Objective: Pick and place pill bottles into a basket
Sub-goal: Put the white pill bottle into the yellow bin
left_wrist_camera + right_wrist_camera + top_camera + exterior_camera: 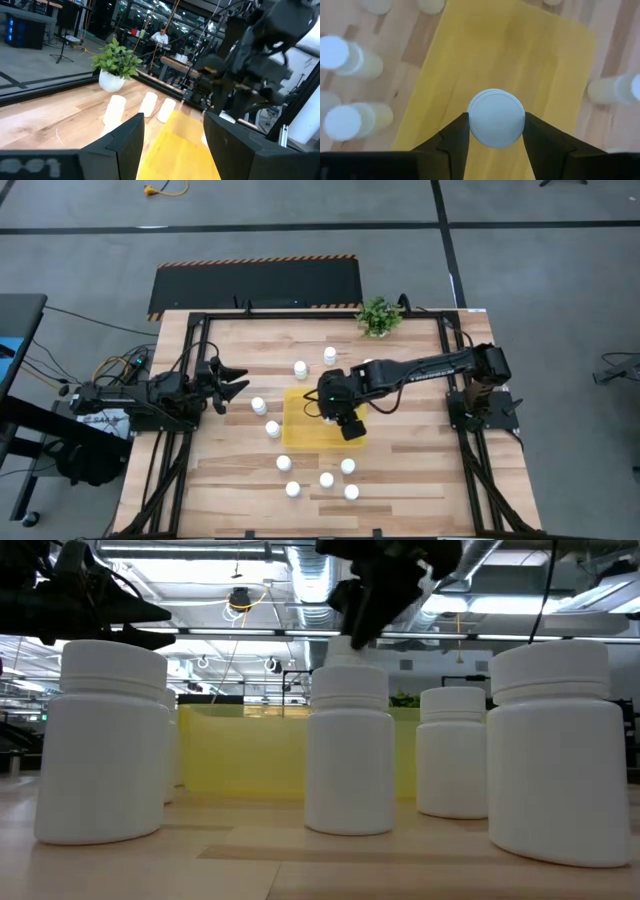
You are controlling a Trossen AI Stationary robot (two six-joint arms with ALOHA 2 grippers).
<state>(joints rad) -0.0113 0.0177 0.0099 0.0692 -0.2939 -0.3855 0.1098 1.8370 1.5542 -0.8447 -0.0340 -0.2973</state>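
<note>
Yellow plastic fills most of the right wrist view: the round cap of a pill bottle [496,118] sits clamped between the two dark fingers of the right tool [496,131], seen end-on, so its long axis runs straight down toward the yellow basket [520,60] spread beneath it. That is the relation the coming move depends on, by my reading: the bottle hangs upright directly over the basket floor, not over wood, so a lowering and release should land it inside. Whether it has height left to drop cannot be told from this view.

From above, the right tool [340,412] reaches in over the basket [296,430] at mid-worktop, while the left tool [232,383] waits near the left edge with its fingers spread and empty, well apart from the basket.

Farther out, loose bottles [327,479] stand on the worktop [420,470] below the basket, others [300,367] beyond it, and a small potted plant [378,316] sits at the far edge.

The low view adds what the overhead cannot: the standing bottles [349,750] are upright, the basket wall [250,750] is low behind them, and the right arm hangs above.
</note>
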